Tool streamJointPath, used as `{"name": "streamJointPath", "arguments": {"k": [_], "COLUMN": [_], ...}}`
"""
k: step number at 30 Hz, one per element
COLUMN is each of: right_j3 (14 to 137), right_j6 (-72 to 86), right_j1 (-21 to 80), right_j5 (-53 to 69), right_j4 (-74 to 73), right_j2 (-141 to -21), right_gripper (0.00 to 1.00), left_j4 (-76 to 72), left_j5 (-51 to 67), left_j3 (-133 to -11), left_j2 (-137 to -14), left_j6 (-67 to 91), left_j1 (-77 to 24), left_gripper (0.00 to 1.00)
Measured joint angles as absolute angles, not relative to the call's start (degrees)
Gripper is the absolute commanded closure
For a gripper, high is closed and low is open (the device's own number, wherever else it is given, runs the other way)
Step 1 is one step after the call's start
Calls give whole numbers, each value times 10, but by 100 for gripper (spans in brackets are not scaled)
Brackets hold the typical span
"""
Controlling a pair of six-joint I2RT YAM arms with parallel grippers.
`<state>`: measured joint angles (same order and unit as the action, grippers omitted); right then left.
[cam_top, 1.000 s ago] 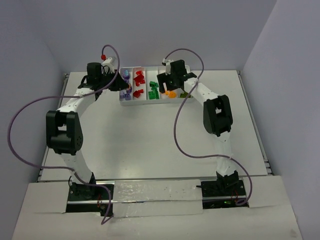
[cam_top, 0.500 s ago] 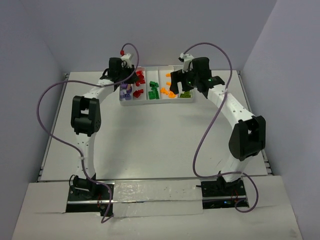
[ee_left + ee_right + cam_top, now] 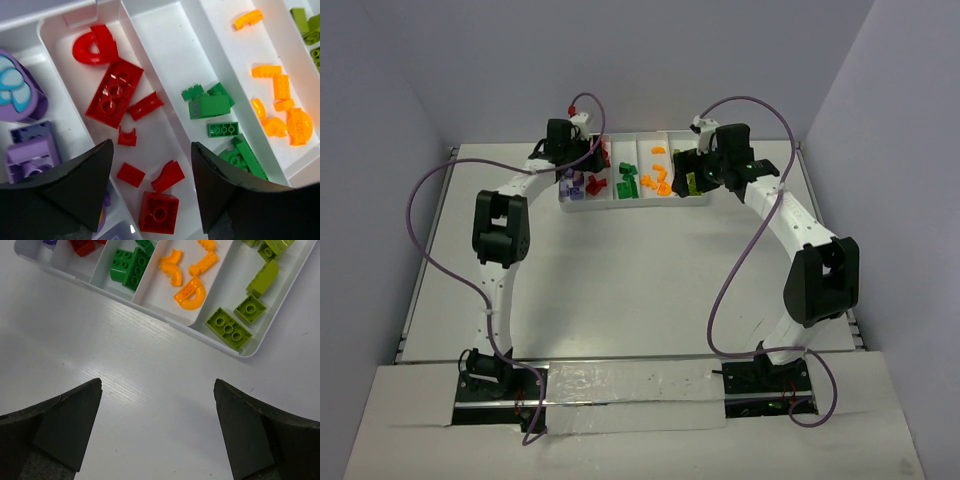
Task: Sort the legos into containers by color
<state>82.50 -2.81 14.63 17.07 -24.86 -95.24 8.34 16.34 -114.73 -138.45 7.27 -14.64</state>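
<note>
Both pairs of jaws wide and empty, left gripper (image 3: 151, 146) over the red legos (image 3: 114, 92) in the tray (image 3: 165, 320), right gripper (image 3: 157, 385) above open bench (image 3: 150, 430) just outside the tray's near rim

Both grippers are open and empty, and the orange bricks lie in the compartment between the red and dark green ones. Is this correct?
Not quite: the orange bricks lie between the dark green bricks and the lime green bricks, as the left wrist view shows. The left gripper and right gripper are indeed open and empty.
</note>
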Motion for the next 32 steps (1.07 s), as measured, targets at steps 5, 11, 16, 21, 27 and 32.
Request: {"name": "streamJointPath", "arguments": {"k": [5,11,16,21,27,32], "right_j3": [822,792,737,657,570,540], "right_j6": [-28,-30,-33,-39,-44,-44], "right_j1": [146,143,128,111,105,105], "right_j5": [170,170,171,168,149,140], "right_j4": [-249,-248,-243,-242,-244,-244], "right_j2": [-949,-909,-846,-787,-727,-704], "right_gripper": [0,0,0,0,0,0], "left_j4": [117,175,207,217,238,238], "left_j5": [162,147,155,166,133,109], "left_j3": [-1198,-1135,-968,-784,-613,-565], "left_j2": [-1375,-1252,-1055,-881,-726,-666], "left_j6": [67,69,71,66,36,22], "left_j1": [-146,-145,-127,-81,-59,-61], "left_gripper": [22,6,4,1,1,1]}}
